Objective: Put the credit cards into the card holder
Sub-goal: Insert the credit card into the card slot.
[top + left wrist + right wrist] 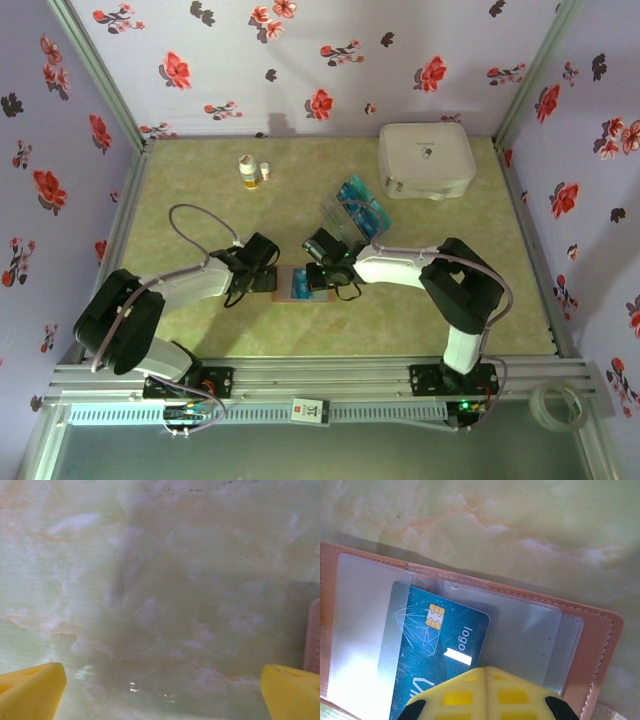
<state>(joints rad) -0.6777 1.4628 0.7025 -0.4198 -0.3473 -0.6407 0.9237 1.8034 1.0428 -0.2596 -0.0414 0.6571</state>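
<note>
Inside the card holder (600, 630) pocket: thin, stiff, probably slippery credit card (440, 635), only its edge in.
Right gripper (487, 690) clenched at its free edge, the best contact place; left gripper (161, 690) released.

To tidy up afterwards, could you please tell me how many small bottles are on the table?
2. Both stand together near the back of the table, left of centre: the bigger bottle, and the smaller bottle just right of it. Others could hide under the arms.

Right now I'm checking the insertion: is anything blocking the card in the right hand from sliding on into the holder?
Nothing visible does. The right hand is shut on the credit card, whose edge lies under a clear sleeve of the open card holder; the sleeve ahead looks empty.
</note>
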